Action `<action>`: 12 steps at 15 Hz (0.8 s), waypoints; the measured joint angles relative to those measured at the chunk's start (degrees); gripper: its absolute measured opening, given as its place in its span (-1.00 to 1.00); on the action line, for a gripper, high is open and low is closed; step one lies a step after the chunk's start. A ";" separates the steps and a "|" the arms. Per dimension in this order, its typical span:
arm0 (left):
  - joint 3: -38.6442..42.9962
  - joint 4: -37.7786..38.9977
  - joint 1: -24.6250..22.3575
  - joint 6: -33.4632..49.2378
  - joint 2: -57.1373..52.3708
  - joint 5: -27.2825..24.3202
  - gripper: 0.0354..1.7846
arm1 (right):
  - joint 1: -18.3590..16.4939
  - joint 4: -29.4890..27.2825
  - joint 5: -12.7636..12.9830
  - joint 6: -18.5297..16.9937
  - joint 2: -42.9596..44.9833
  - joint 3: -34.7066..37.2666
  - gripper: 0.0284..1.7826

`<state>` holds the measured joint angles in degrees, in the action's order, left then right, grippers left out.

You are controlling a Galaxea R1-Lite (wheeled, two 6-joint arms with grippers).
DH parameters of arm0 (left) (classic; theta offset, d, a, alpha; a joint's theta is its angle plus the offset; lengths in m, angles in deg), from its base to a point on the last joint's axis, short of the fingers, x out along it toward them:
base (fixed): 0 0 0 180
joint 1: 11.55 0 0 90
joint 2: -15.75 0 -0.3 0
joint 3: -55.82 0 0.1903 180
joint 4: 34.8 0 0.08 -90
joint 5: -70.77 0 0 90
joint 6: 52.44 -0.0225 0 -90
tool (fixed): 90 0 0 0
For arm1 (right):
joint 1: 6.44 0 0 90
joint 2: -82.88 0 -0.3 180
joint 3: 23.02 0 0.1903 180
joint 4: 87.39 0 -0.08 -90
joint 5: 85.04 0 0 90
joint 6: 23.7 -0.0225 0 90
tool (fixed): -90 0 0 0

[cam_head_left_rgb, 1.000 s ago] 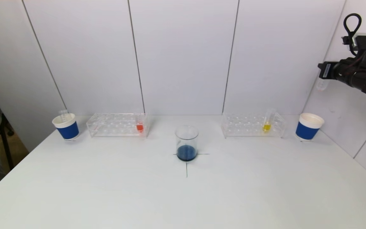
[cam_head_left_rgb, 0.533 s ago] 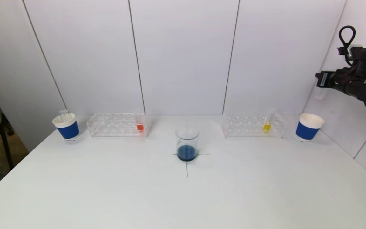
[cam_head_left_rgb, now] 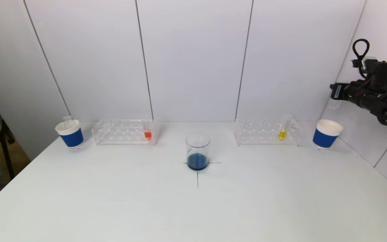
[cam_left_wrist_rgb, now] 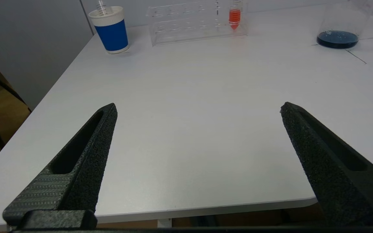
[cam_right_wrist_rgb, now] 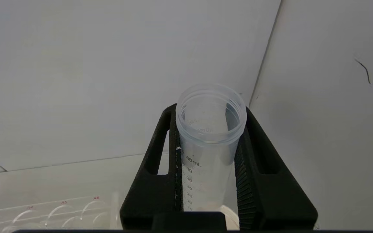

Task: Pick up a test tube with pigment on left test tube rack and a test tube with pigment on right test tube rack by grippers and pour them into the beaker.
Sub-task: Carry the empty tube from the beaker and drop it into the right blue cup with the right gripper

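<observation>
The beaker point(cam_head_left_rgb: 197, 152) with dark blue liquid stands at the table's centre. The left rack point(cam_head_left_rgb: 124, 132) holds a tube with red pigment point(cam_head_left_rgb: 147, 133). The right rack point(cam_head_left_rgb: 267, 132) holds a tube with yellow pigment point(cam_head_left_rgb: 283, 129). My right gripper point(cam_head_left_rgb: 335, 92) is high at the far right, above the right blue cup point(cam_head_left_rgb: 327, 134). It is shut on a clear, empty-looking test tube point(cam_right_wrist_rgb: 207, 152), with the right gripper point(cam_right_wrist_rgb: 209, 110) clamping it near the mouth. My left gripper point(cam_left_wrist_rgb: 197, 108) is open and empty over the table's front left edge, out of the head view.
A left blue cup point(cam_head_left_rgb: 70, 134) with an empty tube point(cam_head_left_rgb: 67, 120) in it stands beside the left rack. The left wrist view shows that cup point(cam_left_wrist_rgb: 111, 30), the red tube point(cam_left_wrist_rgb: 234, 16) and the beaker point(cam_left_wrist_rgb: 338, 29) far ahead. Walls close the back and right.
My right gripper has come down with the empty tube, toward the right blue cup. Nothing on the table has moved.
</observation>
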<state>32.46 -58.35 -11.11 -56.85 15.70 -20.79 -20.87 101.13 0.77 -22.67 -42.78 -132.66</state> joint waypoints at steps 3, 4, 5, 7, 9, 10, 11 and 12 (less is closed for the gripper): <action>0.00 0.00 0.00 0.02 0.00 -0.01 0.98 | 0.02 0.05 0.07 -0.07 -0.96 0.37 -0.45; 0.00 0.00 0.00 0.02 0.00 -0.01 0.98 | 0.07 0.38 0.09 -0.10 -1.22 0.61 -0.45; 0.00 0.00 0.00 0.05 0.00 -0.01 0.98 | 0.00 1.04 0.09 -0.10 -1.51 1.02 -0.45; 0.00 0.02 0.00 0.00 0.00 -0.01 0.98 | -0.02 2.26 0.11 -0.11 -2.04 1.94 -0.45; 0.00 0.00 0.00 0.02 0.00 -0.01 0.98 | 0.02 4.02 0.09 -0.40 -2.62 3.08 -0.45; 0.00 0.00 0.00 0.05 0.00 -0.01 0.98 | 0.02 5.10 0.05 -1.11 -2.86 3.52 -0.45; 0.00 0.00 0.00 0.02 0.00 0.00 0.98 | 0.02 6.17 0.00 -1.67 -3.11 4.06 -0.45; 0.00 0.00 0.00 0.02 0.00 0.00 0.98 | 0.02 6.95 0.02 -1.78 -3.25 4.69 -0.45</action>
<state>32.46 -58.35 -11.11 -56.82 15.70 -20.79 -20.85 108.08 0.80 -24.45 -46.04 -127.96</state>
